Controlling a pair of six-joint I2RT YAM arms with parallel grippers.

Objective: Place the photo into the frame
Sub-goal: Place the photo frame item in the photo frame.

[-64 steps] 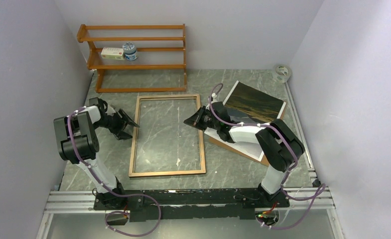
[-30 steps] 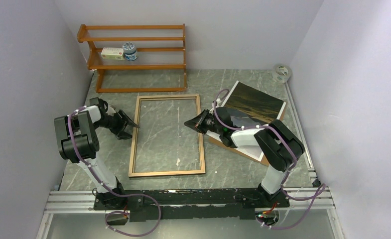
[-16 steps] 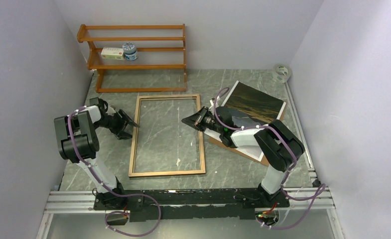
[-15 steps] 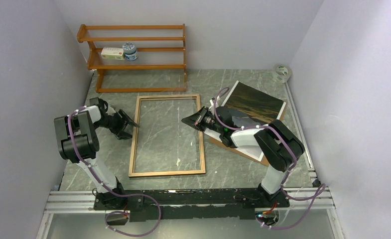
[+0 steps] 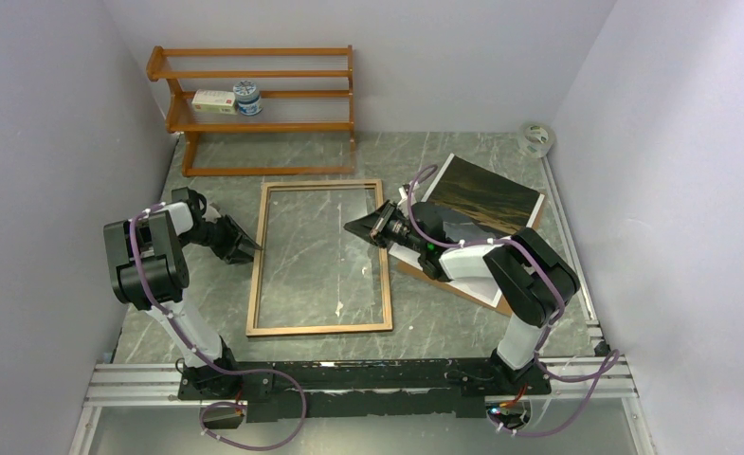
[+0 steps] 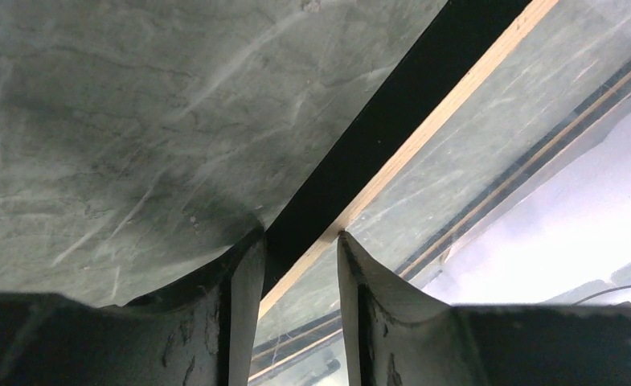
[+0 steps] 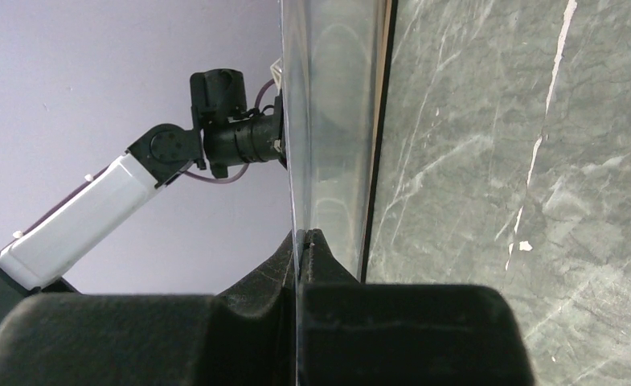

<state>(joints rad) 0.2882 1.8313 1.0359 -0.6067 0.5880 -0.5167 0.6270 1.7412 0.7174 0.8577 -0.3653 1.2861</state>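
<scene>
Frame: the frame (image 5: 318,258) lies in the middle of the grey marbled table (image 5: 301,156), wood-coloured side up. Its long sides run away from the arm bases, and the table shows through its clear pane.
Photo: the photo (image 5: 486,194) lies picture side up on the table to the right of the frame, outside it and turned at an angle. Its near part is hidden under the right arm.
Backing board: the brown backing board (image 5: 453,289) lies beneath the photo, showing as a strip along the photo's near edge.
Left gripper: the left gripper (image 6: 296,241) sits low at the frame's left long side. Its fingers straddle the rail, one tip against the black outer edge and the other against the light wood strip, so it is grasping the frame.
Right gripper: the right gripper (image 7: 302,235) sits at the frame's right long side, in the far half. It is clenched tight, its tips pinched on the thin edge of the frame's pane.
Shelf rack: the orange-brown shelf rack (image 5: 263,126) stands at the far left against the back wall. A small box (image 5: 213,101) and a round tin (image 5: 246,98) stand side by side on its middle shelf.
Tape roll: a tape roll (image 5: 536,138) lies in the far right corner, well apart from the photo.
</scene>
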